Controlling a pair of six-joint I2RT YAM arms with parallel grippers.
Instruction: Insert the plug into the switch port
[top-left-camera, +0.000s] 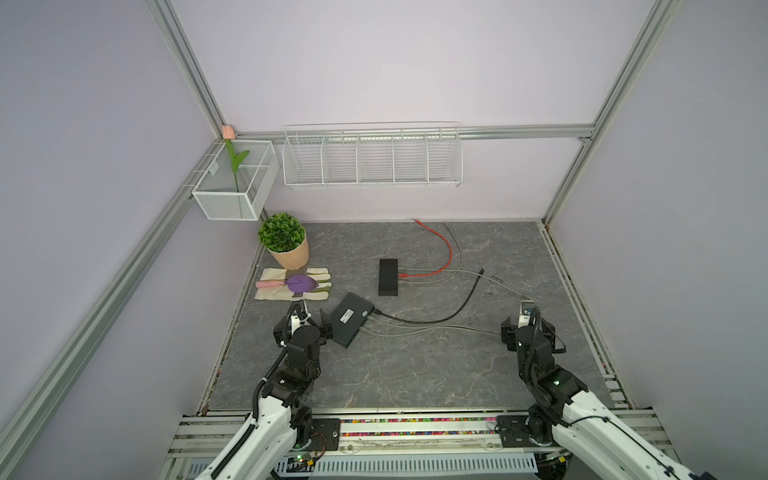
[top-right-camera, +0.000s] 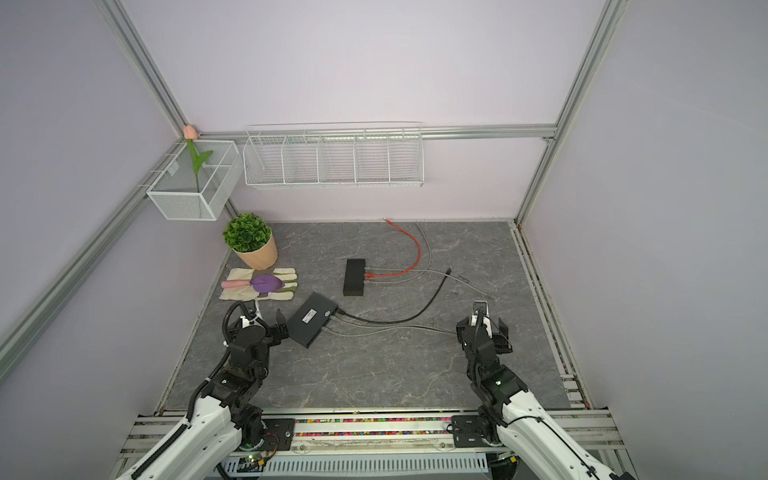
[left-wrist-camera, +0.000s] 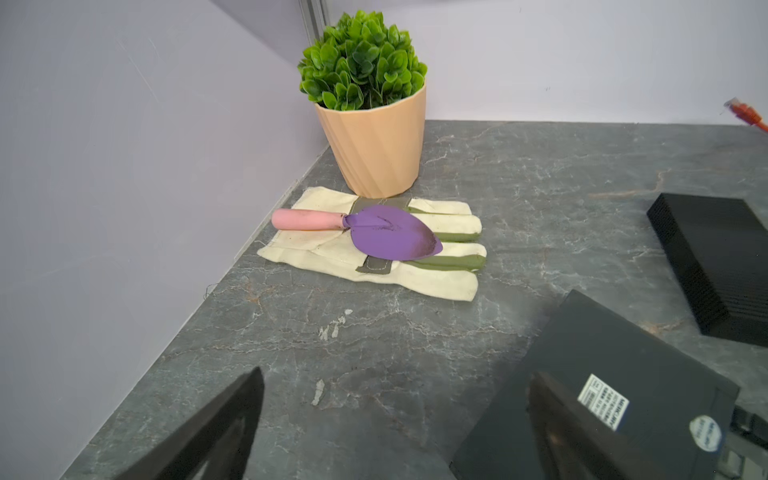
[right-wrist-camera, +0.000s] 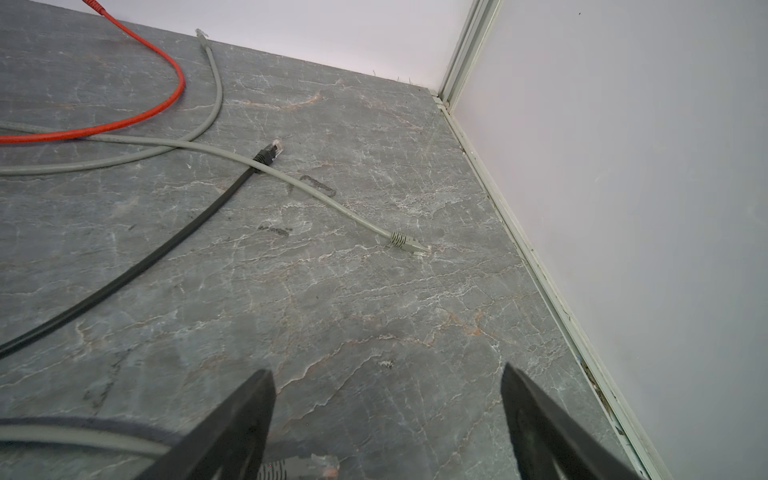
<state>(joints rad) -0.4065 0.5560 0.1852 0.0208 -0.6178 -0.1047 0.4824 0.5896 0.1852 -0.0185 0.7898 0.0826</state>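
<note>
The switch (top-left-camera: 352, 318) is a dark grey box with a white label, lying on the slab with a black and two grey cables in its side. My left gripper (top-left-camera: 303, 322) stands open beside it; in the left wrist view one finger (left-wrist-camera: 557, 419) is over the switch's (left-wrist-camera: 623, 365) left part. My right gripper (top-left-camera: 527, 325) is open low over the slab. In the right wrist view a grey cable's clear plug (right-wrist-camera: 324, 462) lies between its fingers (right-wrist-camera: 241, 419), close to one of them and not gripped.
A black box (top-left-camera: 388, 277) holds a red cable (top-left-camera: 446, 245) and two grey ones. Loose plugs lie nearby: black (right-wrist-camera: 271, 150) and grey (right-wrist-camera: 409, 243). A potted plant (top-left-camera: 284, 241), a glove (top-left-camera: 274, 291) and a trowel (top-left-camera: 297, 283) sit at the left. Walls close both sides.
</note>
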